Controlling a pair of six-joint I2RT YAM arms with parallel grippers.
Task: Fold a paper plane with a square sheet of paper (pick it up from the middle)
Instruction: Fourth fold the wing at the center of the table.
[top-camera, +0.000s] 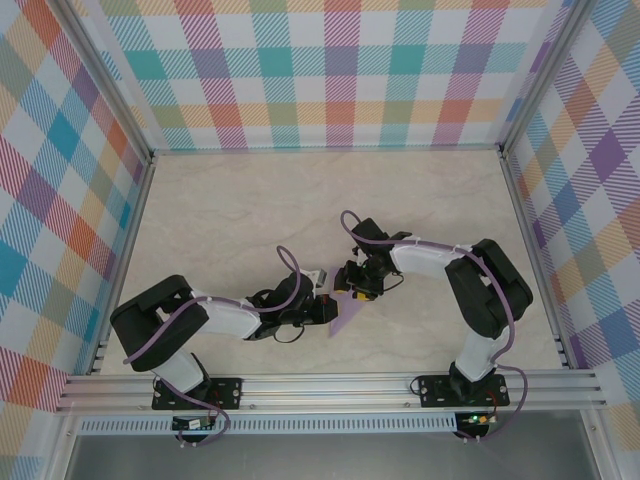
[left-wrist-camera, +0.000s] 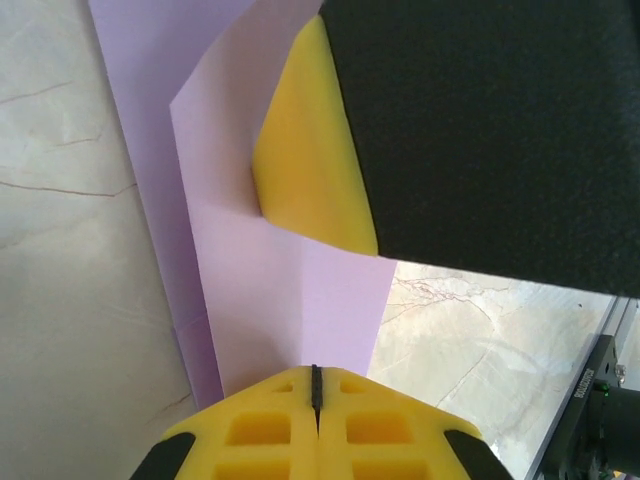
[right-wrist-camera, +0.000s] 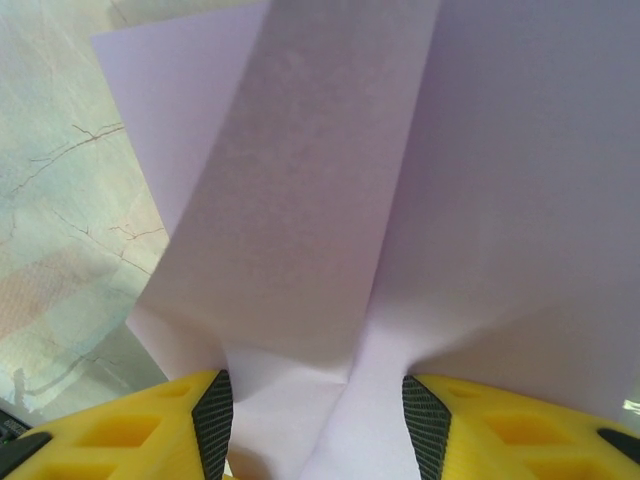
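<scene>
The lilac square sheet of paper (top-camera: 346, 319), creased into folds, lies beneath my two grippers near the table's front middle. My left gripper (top-camera: 323, 301) is shut on its lower edge; in the left wrist view the paper (left-wrist-camera: 290, 300) runs straight out of the closed left gripper (left-wrist-camera: 315, 385). My right gripper (top-camera: 356, 288) reaches in from the right. In its wrist view a folded ridge of the paper (right-wrist-camera: 330, 180) runs between the pads of the right gripper (right-wrist-camera: 315, 420), whose jaws stand apart. A right fingertip (left-wrist-camera: 310, 150) rests against the sheet.
The marble-patterned table (top-camera: 300, 200) is walled by plaid panels (top-camera: 330, 70) at the back and both sides. An aluminium rail (top-camera: 330, 388) runs along the near edge by the arm bases.
</scene>
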